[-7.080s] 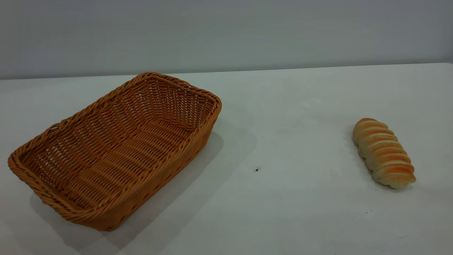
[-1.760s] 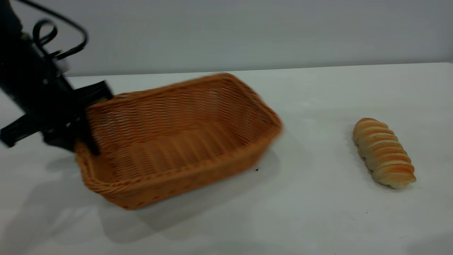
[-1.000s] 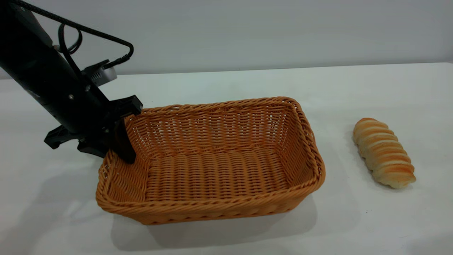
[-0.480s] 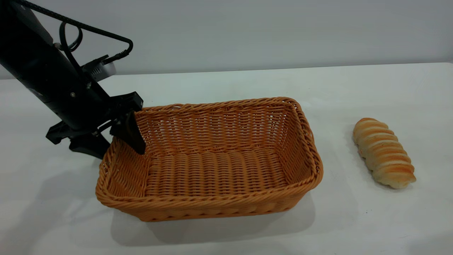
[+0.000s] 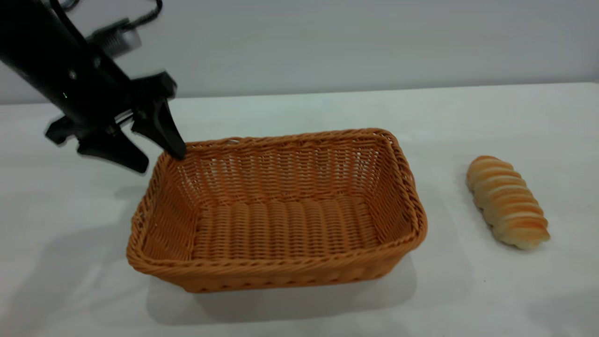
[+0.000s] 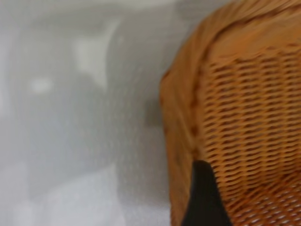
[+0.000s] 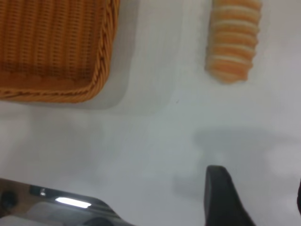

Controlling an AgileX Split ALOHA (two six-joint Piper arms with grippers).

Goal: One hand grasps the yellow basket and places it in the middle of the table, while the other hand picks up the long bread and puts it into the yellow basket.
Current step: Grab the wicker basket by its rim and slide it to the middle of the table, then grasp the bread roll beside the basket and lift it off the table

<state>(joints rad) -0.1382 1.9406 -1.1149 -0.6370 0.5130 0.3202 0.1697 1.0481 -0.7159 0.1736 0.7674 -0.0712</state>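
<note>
The left tool (image 5: 140,147) hangs above the far left corner of the basket (image 5: 281,271), its two fingers spread apart and gripping nothing; one fingertip sits right at the braided rim there, the other is outside the basket over the bare desk (image 5: 327,112). In the left wrist view one dark finger (image 6: 203,197) shows just inside the basket's wall (image 6: 244,117). The basket rests flat on the desk near its middle, its long axis running left to right. Well to the right of the basket, apart from it, lies the bread (image 5: 507,202), its long axis running from far-left to near-right. The right tool (image 7: 256,197) hovers over bare desk nearer than the bread (image 7: 233,42), fingers spread wide.
</note>
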